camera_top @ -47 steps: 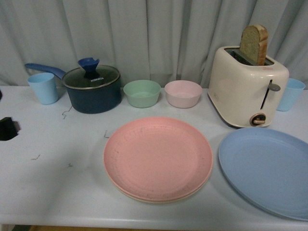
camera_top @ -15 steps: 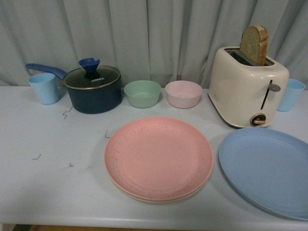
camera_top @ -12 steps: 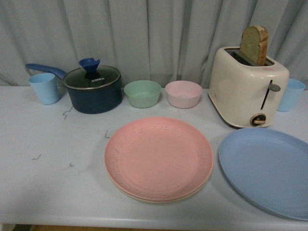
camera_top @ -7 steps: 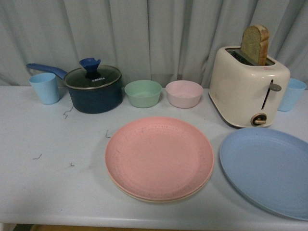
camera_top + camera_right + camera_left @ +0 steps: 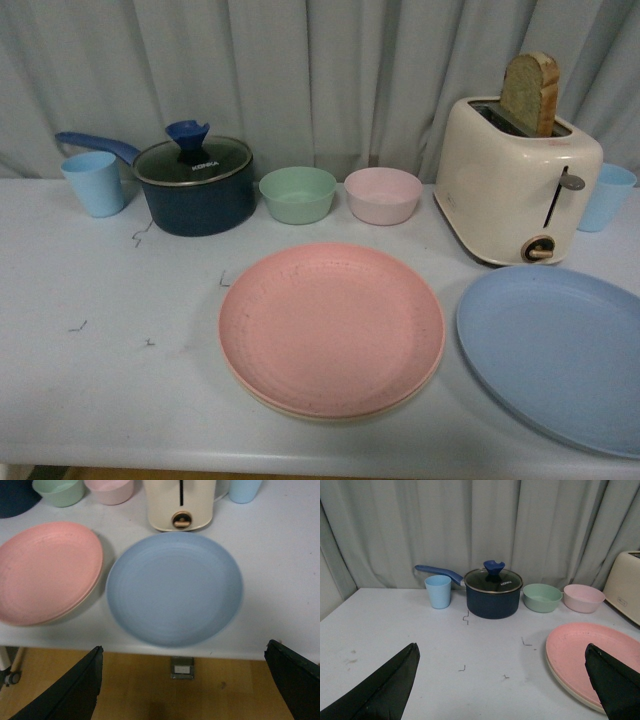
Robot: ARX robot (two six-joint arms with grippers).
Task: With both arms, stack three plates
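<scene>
The pink plate point(image 5: 330, 325) lies on the beige plate point(image 5: 300, 411) in the middle of the white table; only a thin beige rim shows under it. The blue plate point(image 5: 555, 350) lies flat to its right, near the front edge. Neither arm appears in the front view. My left gripper point(image 5: 502, 685) is open over bare table, with the pink plate point(image 5: 592, 655) beside one of its fingers. My right gripper point(image 5: 182, 685) is open and hangs off the table's front edge above the wooden floor, with the blue plate point(image 5: 175, 587) just beyond it.
Along the back stand a blue cup point(image 5: 93, 183), a dark blue lidded pot point(image 5: 195, 185), a green bowl point(image 5: 297, 194), a pink bowl point(image 5: 382, 194), a cream toaster point(image 5: 515, 180) holding bread, and another blue cup point(image 5: 605, 197). A curtain hangs behind.
A black part at the table's left edge 3.2 s ago has gone out of the front view. The plates have not moved.
</scene>
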